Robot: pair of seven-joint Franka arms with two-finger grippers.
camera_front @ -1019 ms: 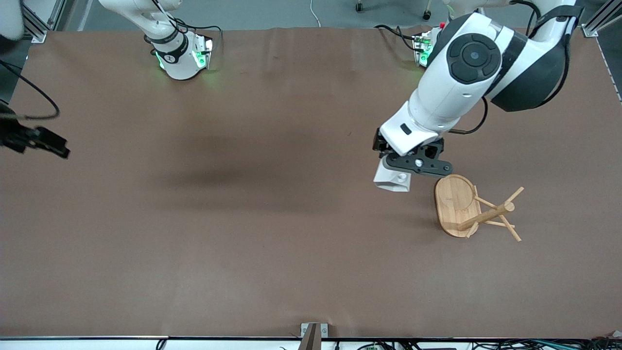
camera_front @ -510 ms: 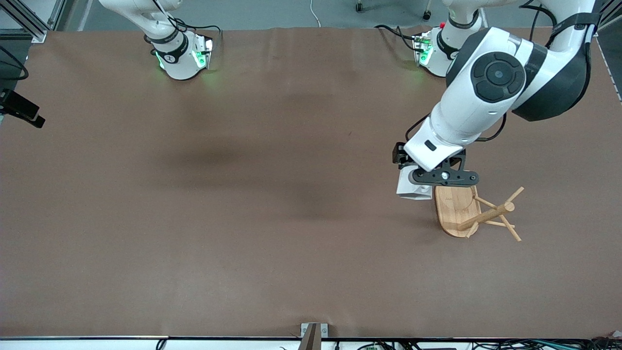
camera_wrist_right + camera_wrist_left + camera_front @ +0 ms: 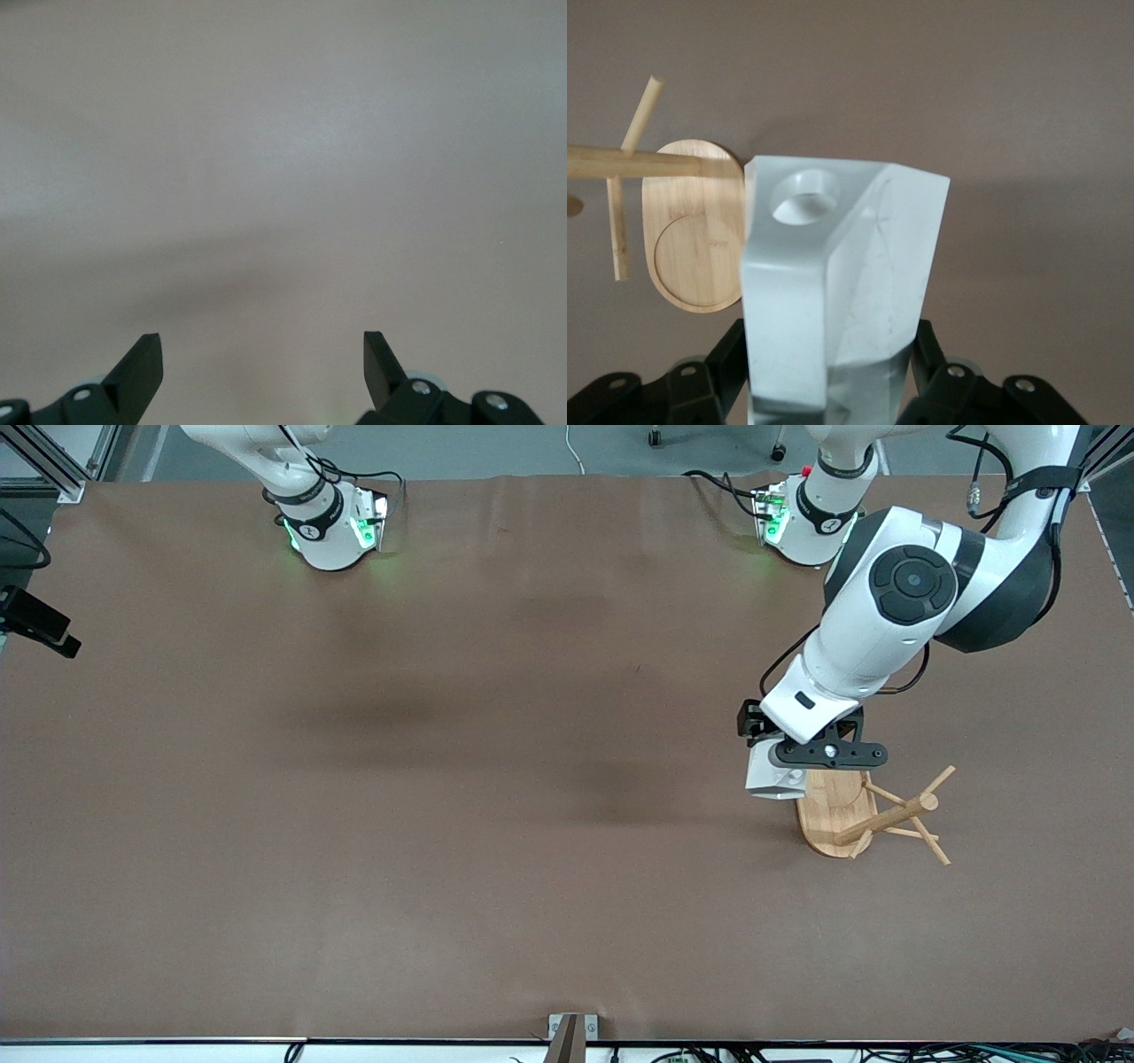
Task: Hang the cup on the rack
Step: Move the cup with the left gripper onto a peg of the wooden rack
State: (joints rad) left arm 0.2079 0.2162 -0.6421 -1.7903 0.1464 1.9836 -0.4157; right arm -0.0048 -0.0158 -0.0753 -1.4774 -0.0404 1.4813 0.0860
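Note:
My left gripper (image 3: pixel 787 765) is shut on the white faceted cup (image 3: pixel 767 781) and holds it in the air over the edge of the rack's base that faces the right arm's end. In the left wrist view the cup (image 3: pixel 859 266) fills the space between the black fingers (image 3: pixel 733 341), with its pierced tab handle (image 3: pixel 804 195) pointing away from the gripper. The bamboo rack (image 3: pixel 828 815) has an oval base (image 3: pixel 691 230), a round post (image 3: pixel 886 819) and thin pegs. My right gripper (image 3: pixel 263 341) is open and empty over bare table.
The brown table mat (image 3: pixel 443 779) is bare between the arms. Both arm bases (image 3: pixel 332 531) stand at the edge farthest from the front camera. A dark part of the right arm (image 3: pixel 40 631) shows at the table's right-arm end.
My left gripper has carried the cup toward the rack, from beside the base to over its edge. The right arm drew back to the table's end, then stayed still.

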